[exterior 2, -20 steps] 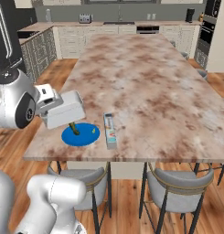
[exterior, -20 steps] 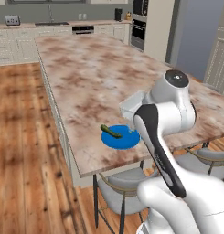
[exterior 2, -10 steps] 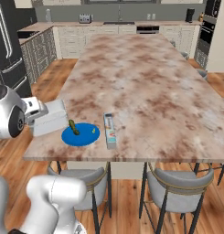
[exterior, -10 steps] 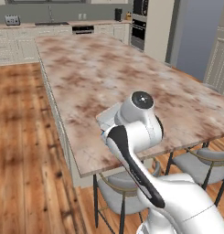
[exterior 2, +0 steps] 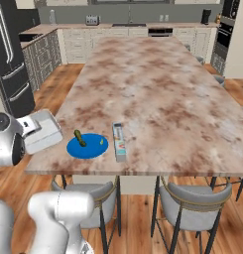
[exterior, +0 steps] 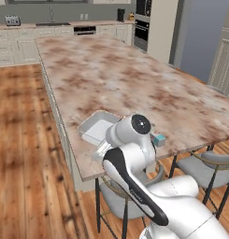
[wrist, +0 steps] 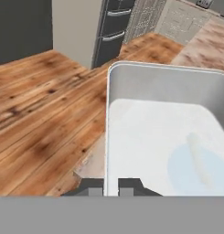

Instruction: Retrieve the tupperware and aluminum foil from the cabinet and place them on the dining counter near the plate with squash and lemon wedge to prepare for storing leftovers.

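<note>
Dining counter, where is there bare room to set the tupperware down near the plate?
The dining counter is bare beyond and to the right of the aluminum foil. It is crowded at the near left corner: the plate lies just left of the foil box, and the tupperware, gripped at its rim by the fingers, hangs over that edge.

The pale grey tupperware (exterior 2: 43,131) sits at the dining counter's (exterior 2: 157,89) near corner, beside the blue plate (exterior 2: 87,147). The foil box (exterior 2: 119,142) lies flat just past the plate.
</note>
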### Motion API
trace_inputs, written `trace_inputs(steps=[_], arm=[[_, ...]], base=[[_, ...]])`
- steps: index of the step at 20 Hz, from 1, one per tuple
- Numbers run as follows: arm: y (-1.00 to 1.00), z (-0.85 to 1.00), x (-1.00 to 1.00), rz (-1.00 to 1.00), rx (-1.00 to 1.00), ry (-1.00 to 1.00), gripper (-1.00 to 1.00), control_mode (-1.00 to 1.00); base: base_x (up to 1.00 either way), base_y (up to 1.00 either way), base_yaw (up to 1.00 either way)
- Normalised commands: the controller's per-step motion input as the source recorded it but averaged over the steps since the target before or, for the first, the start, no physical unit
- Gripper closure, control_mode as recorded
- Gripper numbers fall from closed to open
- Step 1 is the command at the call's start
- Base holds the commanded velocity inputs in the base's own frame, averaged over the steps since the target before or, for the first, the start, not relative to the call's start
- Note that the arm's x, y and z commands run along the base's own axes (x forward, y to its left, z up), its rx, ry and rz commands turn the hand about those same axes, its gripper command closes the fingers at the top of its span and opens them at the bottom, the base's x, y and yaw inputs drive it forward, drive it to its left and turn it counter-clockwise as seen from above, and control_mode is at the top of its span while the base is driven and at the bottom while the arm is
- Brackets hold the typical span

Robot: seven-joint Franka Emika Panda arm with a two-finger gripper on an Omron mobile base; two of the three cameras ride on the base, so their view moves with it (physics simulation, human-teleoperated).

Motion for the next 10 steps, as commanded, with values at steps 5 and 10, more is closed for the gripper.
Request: trace_inputs(steps=[5,10], arm=[[0.68,-0.10,0.00,0.03,0.07,0.02,1.00,-1.00],[0.54,-0.11,0.04,-0.09,0.06,0.01,1.00,-1.00]], base=[[0.00,0.00,0.00],[0.00,0.00,0.00]])
